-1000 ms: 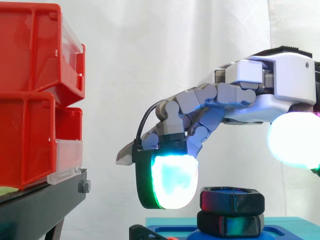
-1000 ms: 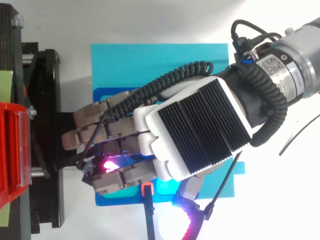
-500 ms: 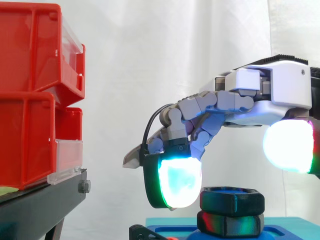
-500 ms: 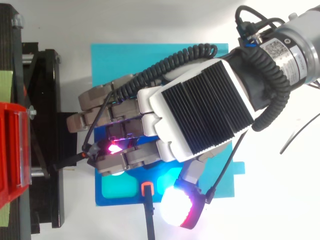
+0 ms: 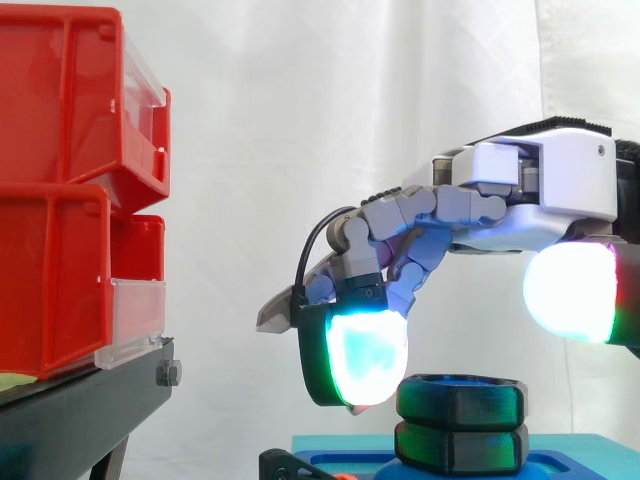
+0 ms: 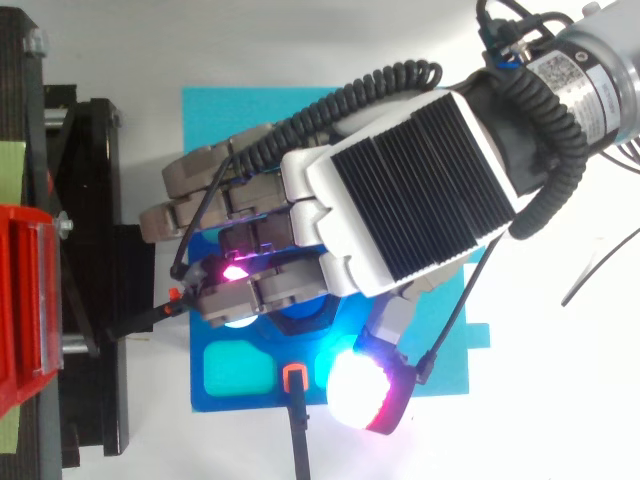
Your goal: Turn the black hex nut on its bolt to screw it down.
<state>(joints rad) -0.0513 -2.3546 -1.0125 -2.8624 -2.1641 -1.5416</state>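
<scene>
The black hex nut (image 5: pixel 461 400) sits on its bolt above a second black hex piece (image 5: pixel 460 448), on a blue base (image 6: pixel 230 375) that lies on a cyan board (image 6: pixel 260 120). My hand (image 6: pixel 400 190) hovers over the nut, palm down, fingers bent downward. One cyan-glowing fingertip (image 5: pixel 365 355) hangs at the nut's left side, at or very near its upper edge. The white-glowing thumb pad (image 5: pixel 570 290) stays up and to the right, clear of the nut. In the top view the fingers hide most of the nut (image 6: pixel 300 315).
Stacked red bins (image 5: pixel 70 190) on a black stand (image 5: pixel 80 410) fill the left. A black strap with an orange tip (image 6: pixel 293 378) lies at the base's near edge. White curtain behind.
The hand has shifted toward the nut and turned a little. The glowing fingertip has come from left of the nut up to its edge. The thumb has swung inward, still raised.
</scene>
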